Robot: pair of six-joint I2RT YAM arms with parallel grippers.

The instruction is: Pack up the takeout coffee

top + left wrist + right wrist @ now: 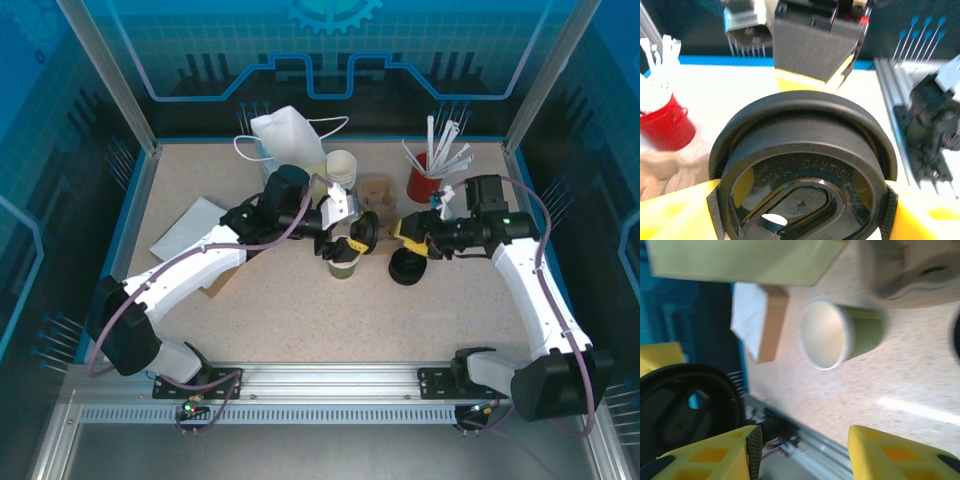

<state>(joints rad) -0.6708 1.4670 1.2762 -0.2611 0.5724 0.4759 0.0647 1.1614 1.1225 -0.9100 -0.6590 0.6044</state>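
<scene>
The takeout coffee's cup (pixel 343 265), olive-green with a cream band, stands on the table with no lid on it; its open mouth (pixel 826 334) faces the right wrist camera. My left gripper (pixel 360 233) is shut on a single black lid (pixel 368 230), held on edge just above and right of the cup. In the left wrist view the lid (pixel 805 150) sits between the yellow fingers (pixel 670 212). My right gripper (pixel 406 240) faces it from the right, open with nothing between its fingers (pixel 715 455); the held lid (pixel 685 405) lies off its left finger.
A stack of black lids (pixel 407 266) sits under the right gripper. Behind are a red holder of white sticks (pixel 424 182), a cardboard carrier (pixel 377 190), stacked lidless cups (pixel 341 165) and a white bag (pixel 288 135). White paper (pixel 188 228) lies at the left.
</scene>
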